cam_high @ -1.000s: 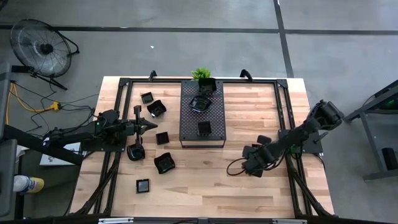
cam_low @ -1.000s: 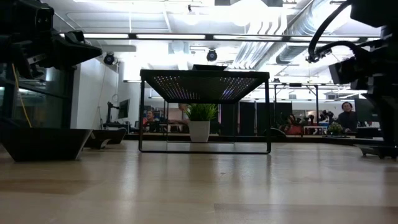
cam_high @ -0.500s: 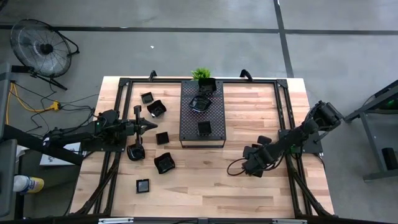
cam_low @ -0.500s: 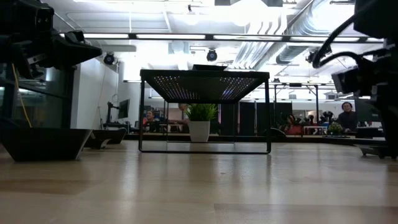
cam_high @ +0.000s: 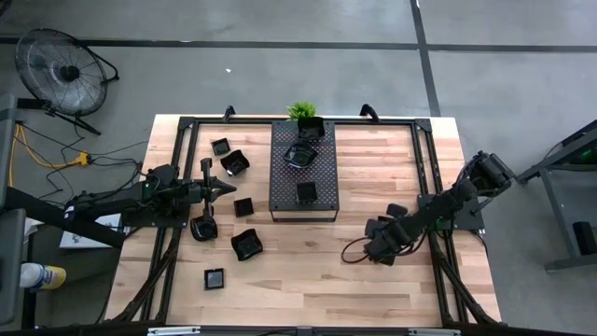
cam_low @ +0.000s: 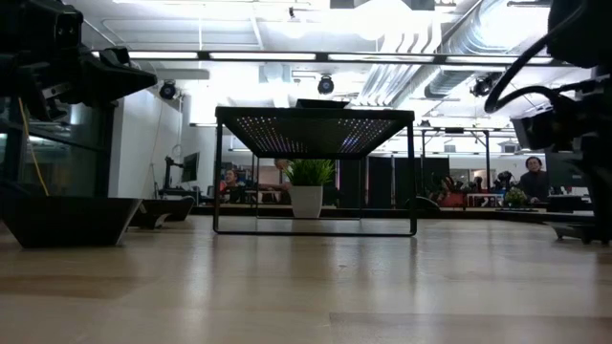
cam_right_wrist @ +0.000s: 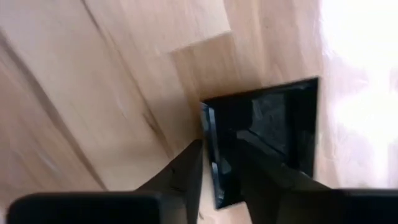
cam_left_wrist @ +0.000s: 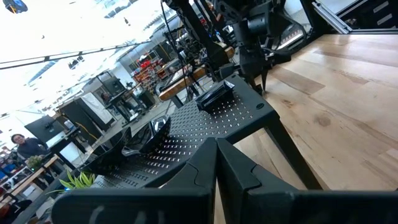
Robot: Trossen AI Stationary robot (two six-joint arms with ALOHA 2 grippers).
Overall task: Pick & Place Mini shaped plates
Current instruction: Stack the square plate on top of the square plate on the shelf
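From above, light was even and soft on the pale wooden table [cam_high: 308, 271], shadows faint. At table height, bright ceiling strips overhead glared, and my arms stood as dark silhouettes against them. My right wrist picture was washed out white at its right edge; the glossy black square plate [cam_right_wrist: 273, 124] there looked soft with blur.

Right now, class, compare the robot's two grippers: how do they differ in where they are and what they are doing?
The left gripper hovers beside the perforated tray with its fingers shut on nothing, pointing level across the table. The right gripper points down at the table's right side, one finger on each side of a square plate rim. Both are dark and two-fingered.
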